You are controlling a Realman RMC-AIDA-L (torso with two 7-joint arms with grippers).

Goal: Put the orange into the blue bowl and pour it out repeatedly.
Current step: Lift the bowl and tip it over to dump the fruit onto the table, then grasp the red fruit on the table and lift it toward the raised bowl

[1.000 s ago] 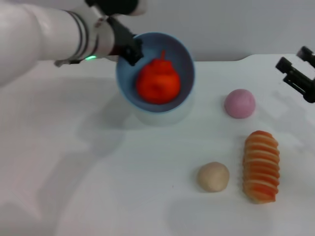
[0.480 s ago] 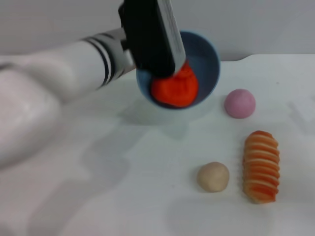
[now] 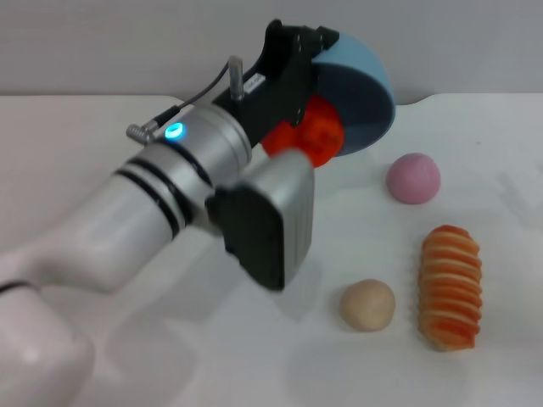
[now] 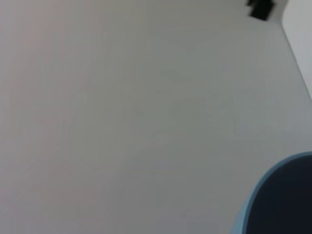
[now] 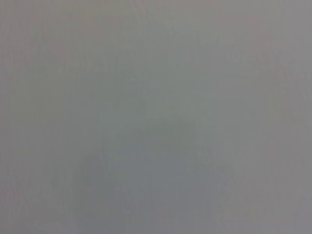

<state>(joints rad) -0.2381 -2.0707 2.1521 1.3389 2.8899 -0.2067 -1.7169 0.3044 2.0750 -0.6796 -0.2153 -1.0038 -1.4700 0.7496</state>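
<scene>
My left gripper (image 3: pixel 297 58) is shut on the rim of the blue bowl (image 3: pixel 365 80) and holds it above the table at the back, tipped steeply on its side. The orange (image 3: pixel 319 136) sits at the bowl's lower lip, partly hidden by the black gripper and the wrist. I cannot tell whether it still rests in the bowl. A piece of the bowl's rim shows in the left wrist view (image 4: pixel 280 202). My right gripper is out of view, and the right wrist view shows only plain grey.
A pink ball (image 3: pixel 413 178) lies just right of the bowl. A beige ball (image 3: pixel 367 305) and a striped orange-and-cream roll (image 3: pixel 450 287) lie nearer the front right. My left forearm crosses the white table (image 3: pixel 93 127) from the lower left.
The left arm has swung right and rolled its wrist, tipping the bowl from nearly upright to steeply on its side. The orange has slid to the lower lip. The right gripper has left the view.
</scene>
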